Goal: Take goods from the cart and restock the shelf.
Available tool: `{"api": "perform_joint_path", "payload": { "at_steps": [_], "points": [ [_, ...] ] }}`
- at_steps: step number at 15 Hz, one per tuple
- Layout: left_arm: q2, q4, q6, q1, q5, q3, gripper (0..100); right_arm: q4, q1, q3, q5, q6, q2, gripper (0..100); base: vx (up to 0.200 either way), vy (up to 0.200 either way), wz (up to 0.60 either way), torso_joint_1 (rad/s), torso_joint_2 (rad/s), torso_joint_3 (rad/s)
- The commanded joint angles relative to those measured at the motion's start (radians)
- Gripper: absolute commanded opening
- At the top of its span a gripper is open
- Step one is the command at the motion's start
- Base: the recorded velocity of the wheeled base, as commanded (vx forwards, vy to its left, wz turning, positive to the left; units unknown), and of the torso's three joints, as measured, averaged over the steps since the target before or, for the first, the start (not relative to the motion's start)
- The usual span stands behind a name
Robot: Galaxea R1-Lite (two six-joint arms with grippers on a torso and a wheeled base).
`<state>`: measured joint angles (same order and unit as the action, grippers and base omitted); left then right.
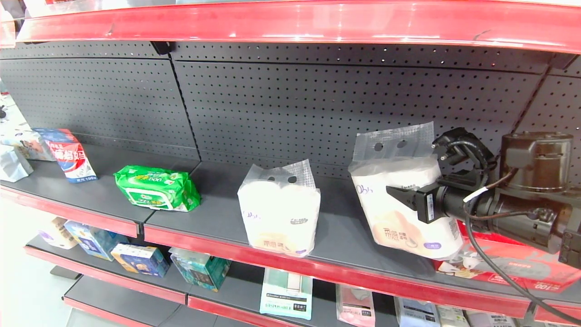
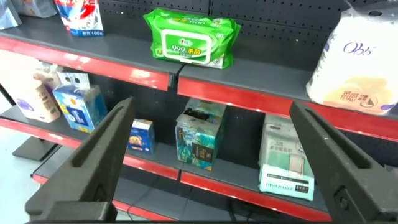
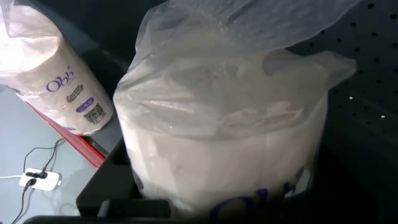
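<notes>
My right gripper [image 1: 401, 193] is shut on a clear-bagged pack of white paper rolls [image 1: 408, 234], holding it tilted over the right part of the grey shelf board [image 1: 209, 213]. In the right wrist view this pack [image 3: 230, 124] sits between the dark fingers [image 3: 109, 190]. I cannot tell whether its bottom touches the board. A second, matching pack [image 1: 279, 211] stands upright to its left, also seen from both wrists [image 3: 56, 81] [image 2: 357, 71]. My left gripper [image 2: 211, 155] is open with nothing in it, low in front of the lower shelves.
A green wipes pack [image 1: 156, 188] and a blue-and-red bag [image 1: 68, 154] lie further left on the same board. A red box [image 1: 513, 268] sits under my right arm. Boxes and packets [image 2: 199, 134] stand spaced out on the next shelf down. A red-edged shelf [image 1: 290, 22] hangs overhead.
</notes>
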<state>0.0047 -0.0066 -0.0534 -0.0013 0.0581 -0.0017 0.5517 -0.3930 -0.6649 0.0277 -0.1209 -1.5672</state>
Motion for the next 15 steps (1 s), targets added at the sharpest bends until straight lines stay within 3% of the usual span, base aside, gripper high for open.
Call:
{"api": "perform_joint_path", "payload": {
  "at_steps": [1, 10, 15],
  "points": [
    [-0.003, -0.001, -0.002, 0.000, 0.000, 0.002, 100, 0.001, 0.000, -0.007, 0.000, 0.000, -0.004, 0, 0.000, 0.000, 0.00, 0.000, 0.00, 0.000],
    [-0.003, -0.001, 0.000, 0.000, 0.000, 0.002, 100, 0.050, 0.002, -0.121, -0.009, 0.004, -0.129, 0, 0.000, 0.000, 0.00, 0.000, 0.00, 0.000],
    [-0.003, -0.001, 0.000, 0.000, 0.000, 0.002, 100, 0.114, 0.049, -0.205, -0.134, -0.013, -0.260, 0, 0.000, 0.000, 0.00, 0.000, 0.00, 0.000]
  ]
}}
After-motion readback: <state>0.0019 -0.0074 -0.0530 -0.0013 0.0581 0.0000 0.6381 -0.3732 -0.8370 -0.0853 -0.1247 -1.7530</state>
